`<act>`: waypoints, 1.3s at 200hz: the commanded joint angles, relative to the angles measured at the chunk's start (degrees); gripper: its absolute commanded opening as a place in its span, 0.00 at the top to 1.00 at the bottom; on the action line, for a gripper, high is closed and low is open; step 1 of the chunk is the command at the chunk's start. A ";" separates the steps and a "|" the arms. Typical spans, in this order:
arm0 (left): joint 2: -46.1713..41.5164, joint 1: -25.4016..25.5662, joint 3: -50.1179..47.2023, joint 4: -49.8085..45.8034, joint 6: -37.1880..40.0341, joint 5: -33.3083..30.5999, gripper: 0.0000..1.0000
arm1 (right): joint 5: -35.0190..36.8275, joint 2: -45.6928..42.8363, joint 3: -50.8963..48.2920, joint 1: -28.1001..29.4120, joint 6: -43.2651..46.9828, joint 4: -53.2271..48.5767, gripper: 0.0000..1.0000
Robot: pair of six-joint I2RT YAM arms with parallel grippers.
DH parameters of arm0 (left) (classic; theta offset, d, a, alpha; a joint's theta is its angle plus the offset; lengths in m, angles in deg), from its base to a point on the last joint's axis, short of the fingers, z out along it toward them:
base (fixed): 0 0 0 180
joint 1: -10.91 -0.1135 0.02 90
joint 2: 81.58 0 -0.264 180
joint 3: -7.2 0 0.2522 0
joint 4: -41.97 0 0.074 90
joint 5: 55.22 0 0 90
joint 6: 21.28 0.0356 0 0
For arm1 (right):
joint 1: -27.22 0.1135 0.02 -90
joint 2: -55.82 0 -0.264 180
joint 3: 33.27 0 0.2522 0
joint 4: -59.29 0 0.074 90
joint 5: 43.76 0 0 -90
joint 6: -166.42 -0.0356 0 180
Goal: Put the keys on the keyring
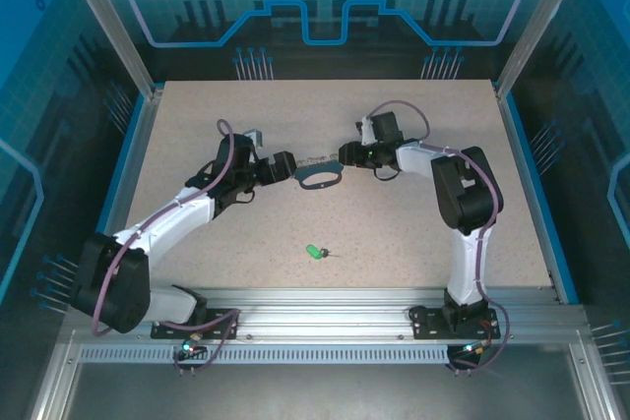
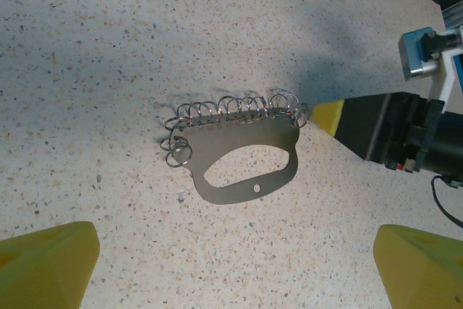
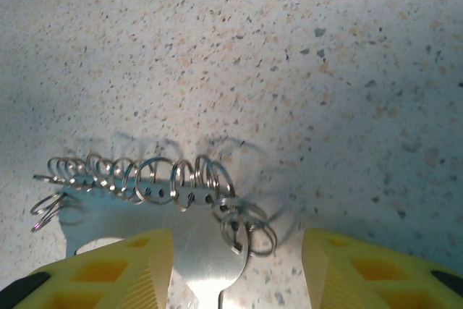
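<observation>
The keyring (image 1: 318, 178) lies flat at mid-table: a grey metal plate (image 2: 246, 142) with an oval cut-out and a row of small split rings (image 3: 155, 179) along one edge. A tiny green-headed key (image 1: 315, 252) rests alone on the table nearer the front. My left gripper (image 1: 288, 168) hovers just left of the keyring, wide open, its yellow fingertips (image 2: 43, 265) well short of the plate. My right gripper (image 1: 345, 156) is at the keyring's right end, open. That end of the plate lies just beyond its fingertips, not yet between them.
The speckled beige tabletop (image 1: 197, 125) is bounded by blue rails and aluminium posts. Both arm bases are bolted to the rail (image 1: 325, 307) at the near edge. The right arm's black wrist (image 2: 405, 135) shows beside the keyring in the left wrist view.
</observation>
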 commanded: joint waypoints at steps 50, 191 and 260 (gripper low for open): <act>0.24 0.64 -0.21 0.98 0.04 1.43 0.01 | -1.27 1.87 1.26 1.62 0.01 -1.52 0.51; 1.04 1.04 -0.34 1.77 -0.23 1.79 0.01 | -1.02 -2.46 -3.70 2.90 0.98 -0.54 0.66; 0.51 1.13 -0.28 1.35 0.01 1.87 0.01 | 2.24 -5.17 -3.92 2.85 3.29 -1.95 0.59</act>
